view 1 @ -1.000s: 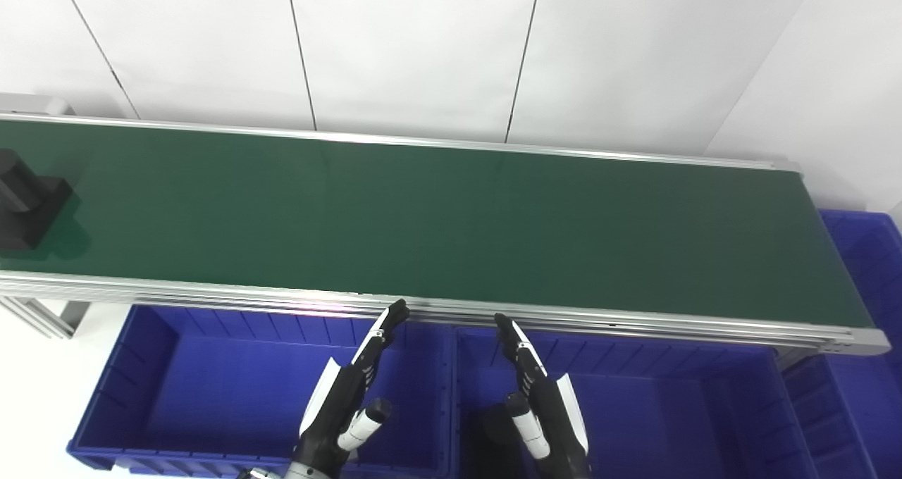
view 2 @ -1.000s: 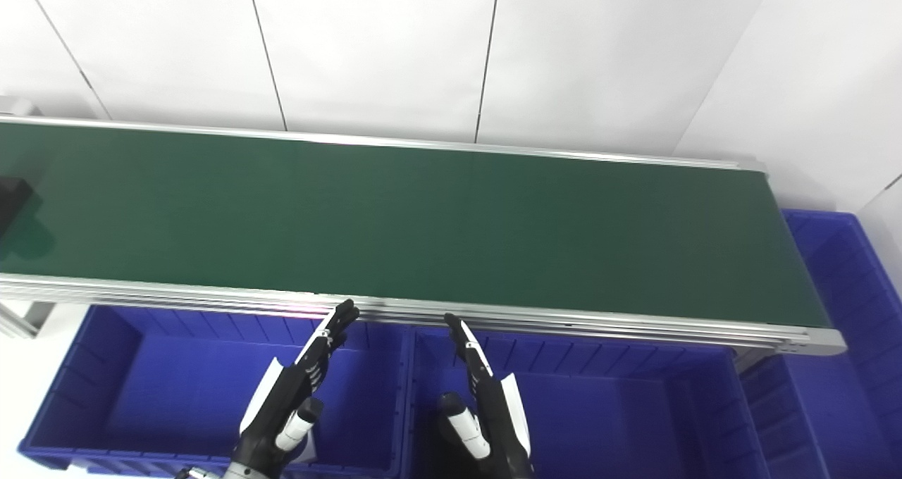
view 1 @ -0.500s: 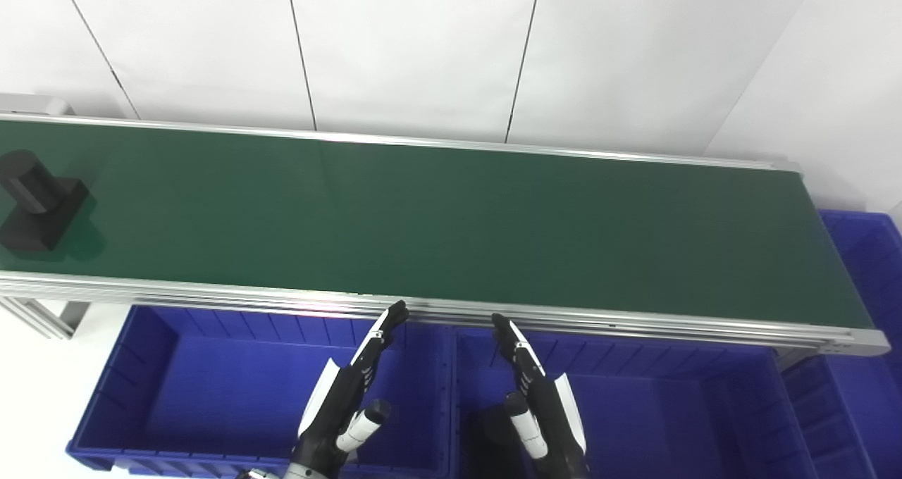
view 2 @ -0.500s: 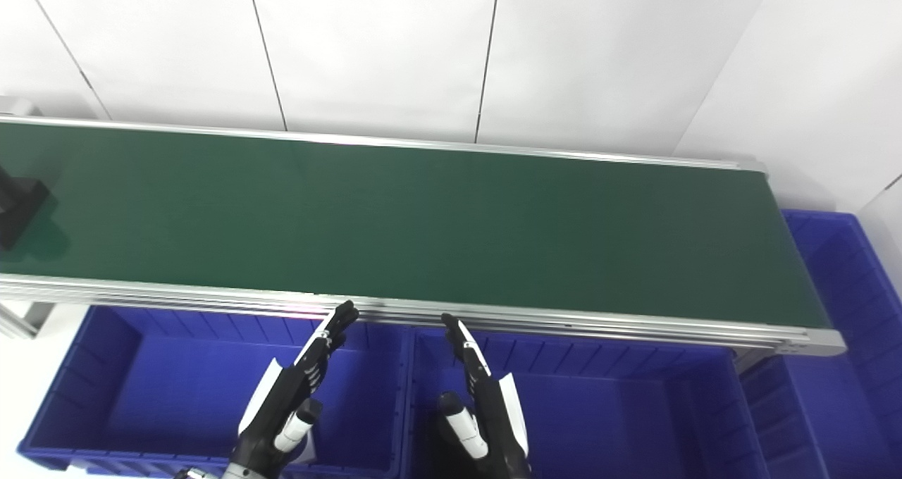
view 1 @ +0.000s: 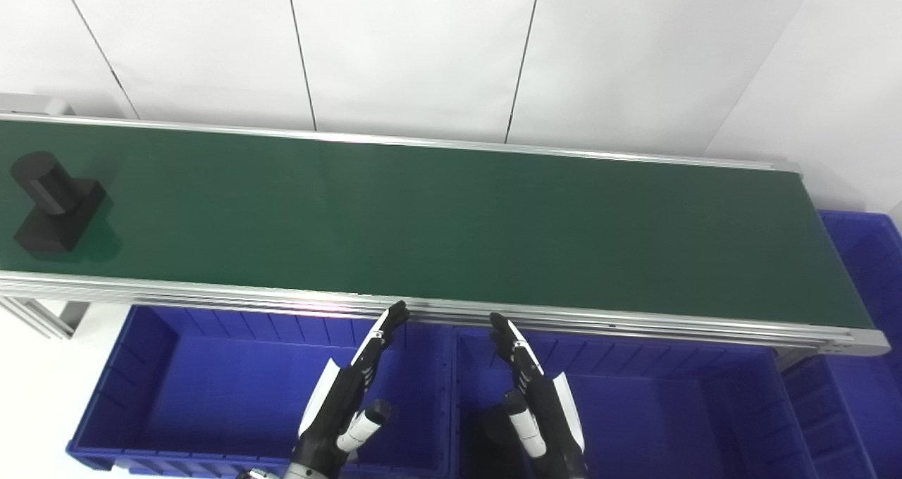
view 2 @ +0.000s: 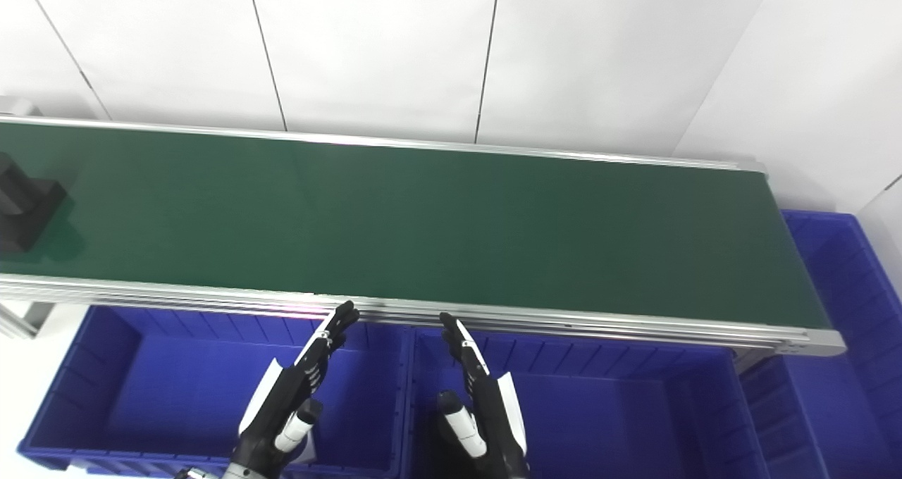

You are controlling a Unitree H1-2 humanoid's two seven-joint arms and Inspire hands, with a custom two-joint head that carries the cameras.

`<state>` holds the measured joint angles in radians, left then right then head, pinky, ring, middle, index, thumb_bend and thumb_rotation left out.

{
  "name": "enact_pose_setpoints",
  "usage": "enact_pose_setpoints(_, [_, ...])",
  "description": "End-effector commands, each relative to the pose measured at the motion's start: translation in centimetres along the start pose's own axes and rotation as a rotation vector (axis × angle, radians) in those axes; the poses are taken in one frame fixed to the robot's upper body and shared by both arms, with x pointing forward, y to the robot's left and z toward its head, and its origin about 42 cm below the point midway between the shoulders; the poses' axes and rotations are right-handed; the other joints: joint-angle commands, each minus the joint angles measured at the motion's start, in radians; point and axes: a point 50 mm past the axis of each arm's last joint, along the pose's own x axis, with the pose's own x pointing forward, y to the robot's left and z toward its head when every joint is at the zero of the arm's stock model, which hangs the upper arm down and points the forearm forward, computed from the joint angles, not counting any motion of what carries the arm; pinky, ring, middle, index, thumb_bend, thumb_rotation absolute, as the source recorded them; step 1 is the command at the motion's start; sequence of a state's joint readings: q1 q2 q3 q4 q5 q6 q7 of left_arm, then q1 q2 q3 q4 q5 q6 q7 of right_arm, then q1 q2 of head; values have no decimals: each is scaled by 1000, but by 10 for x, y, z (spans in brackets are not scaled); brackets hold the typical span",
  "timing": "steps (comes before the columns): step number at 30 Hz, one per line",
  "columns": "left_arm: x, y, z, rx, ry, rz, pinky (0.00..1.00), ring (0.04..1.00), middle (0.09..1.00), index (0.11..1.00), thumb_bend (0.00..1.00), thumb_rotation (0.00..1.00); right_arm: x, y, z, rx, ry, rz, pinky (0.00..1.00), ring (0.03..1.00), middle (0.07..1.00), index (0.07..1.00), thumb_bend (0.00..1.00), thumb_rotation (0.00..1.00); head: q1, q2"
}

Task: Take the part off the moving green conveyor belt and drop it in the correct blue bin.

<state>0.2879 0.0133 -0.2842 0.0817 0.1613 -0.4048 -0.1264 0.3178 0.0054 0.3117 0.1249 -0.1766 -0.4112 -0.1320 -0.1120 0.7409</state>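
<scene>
One black part [view 1: 53, 201] sits on one green belt [view 1: 437, 225], at the far left of the frame. Three blue bins show: one at lower left [view 1: 134, 394], one at lower middle [view 1: 669, 408], one at the right edge [view 1: 870, 253]. Two hands, left [view 1: 349, 394] and right [view 1: 539, 398], sit at the bottom

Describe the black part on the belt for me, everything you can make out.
The matte black part is a short cylinder rising, leaning up-left in the picture, from a blocky rectangular base. It looks like plastic. It lies on the green conveyor belt at its far left end, nearer the front rail. Nothing else touches it; both hands are well away.
</scene>
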Motion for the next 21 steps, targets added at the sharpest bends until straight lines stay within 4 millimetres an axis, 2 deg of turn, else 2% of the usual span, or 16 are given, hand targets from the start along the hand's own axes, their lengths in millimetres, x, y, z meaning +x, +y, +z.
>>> enact_pose_setpoints(1, [6,2,8,8,-45,1,993,998,962,966,913,1000,7,4,13,24,-94,-9,930,930,946,929,853,1000,0,2])
enact_pose_setpoints(21, [6,2,9,7,-54,-3,990,998,962,966,890,1000,9,6,12,26,-92,-10,923,921,941,928,857,1000,-2,3])
